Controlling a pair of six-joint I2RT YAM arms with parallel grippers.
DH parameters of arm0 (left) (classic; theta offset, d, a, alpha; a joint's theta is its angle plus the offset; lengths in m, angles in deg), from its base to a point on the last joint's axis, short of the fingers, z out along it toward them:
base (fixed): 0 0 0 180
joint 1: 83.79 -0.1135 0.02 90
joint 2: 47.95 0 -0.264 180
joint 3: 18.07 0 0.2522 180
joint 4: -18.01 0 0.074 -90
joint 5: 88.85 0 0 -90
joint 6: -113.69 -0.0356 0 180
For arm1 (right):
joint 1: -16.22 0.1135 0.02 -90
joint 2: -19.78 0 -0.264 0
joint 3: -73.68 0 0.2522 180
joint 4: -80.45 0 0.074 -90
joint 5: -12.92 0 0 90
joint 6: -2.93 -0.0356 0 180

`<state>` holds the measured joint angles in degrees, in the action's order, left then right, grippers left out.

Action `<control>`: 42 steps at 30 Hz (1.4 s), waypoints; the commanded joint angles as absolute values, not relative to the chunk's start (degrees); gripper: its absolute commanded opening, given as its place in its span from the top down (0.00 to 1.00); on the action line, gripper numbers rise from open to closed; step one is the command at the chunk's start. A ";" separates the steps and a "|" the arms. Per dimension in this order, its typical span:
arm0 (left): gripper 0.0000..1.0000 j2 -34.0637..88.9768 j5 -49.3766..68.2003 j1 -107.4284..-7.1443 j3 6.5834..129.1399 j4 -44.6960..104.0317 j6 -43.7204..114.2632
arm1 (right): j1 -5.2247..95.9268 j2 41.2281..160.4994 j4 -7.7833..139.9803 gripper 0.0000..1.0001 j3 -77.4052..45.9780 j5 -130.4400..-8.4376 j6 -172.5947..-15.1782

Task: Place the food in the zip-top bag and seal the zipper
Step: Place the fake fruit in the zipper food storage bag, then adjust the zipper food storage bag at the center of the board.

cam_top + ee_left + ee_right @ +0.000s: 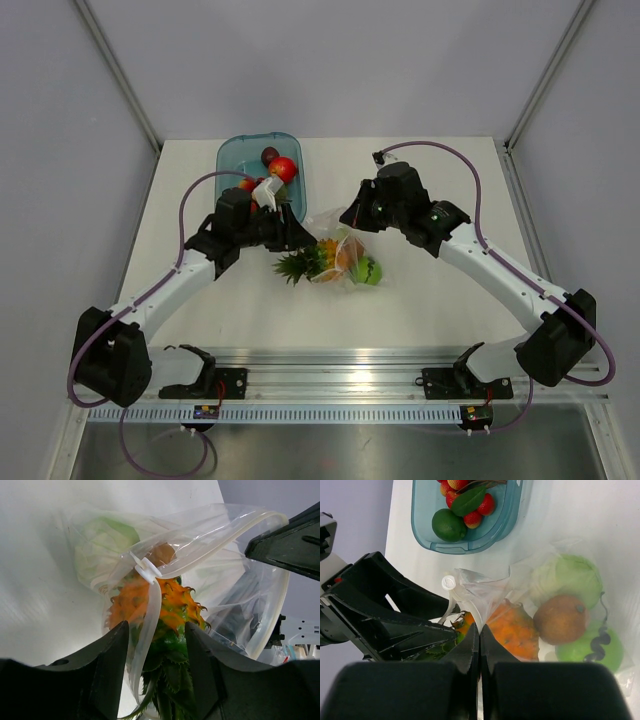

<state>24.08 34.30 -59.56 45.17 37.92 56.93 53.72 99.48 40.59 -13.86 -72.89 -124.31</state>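
Observation:
The clear zip-top bag (332,232) lies mid-table, its mouth to the left. In it are a pale cabbage (565,577), a brown kiwi (561,619), a green watermelon (590,647) and the orange bumpy fruit (515,630), whose green leafy crown (294,266) sticks out of the mouth. My right gripper (480,630) is shut on the bag's film at the mouth. My left gripper (157,627) has its fingers apart, with the crown and the whitish zipper strip (220,537) and its slider (145,570) between them.
The translucent blue tray (228,158) stands at the back left, just behind the left gripper. It holds a green lime (449,525), red strawberries (475,517) and other small red pieces. The two grippers (352,222) are close together over the bag's mouth.

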 commanded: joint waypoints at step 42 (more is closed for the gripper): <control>1.00 29.13 21.72 -57.51 75.03 70.16 60.70 | 54.19 99.07 38.40 1.00 -19.52 -74.00 -121.97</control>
<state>28.67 22.82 -57.39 72.42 65.49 63.00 53.72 99.46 39.45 -17.92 -71.91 -123.08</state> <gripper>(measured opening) 0.005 0.011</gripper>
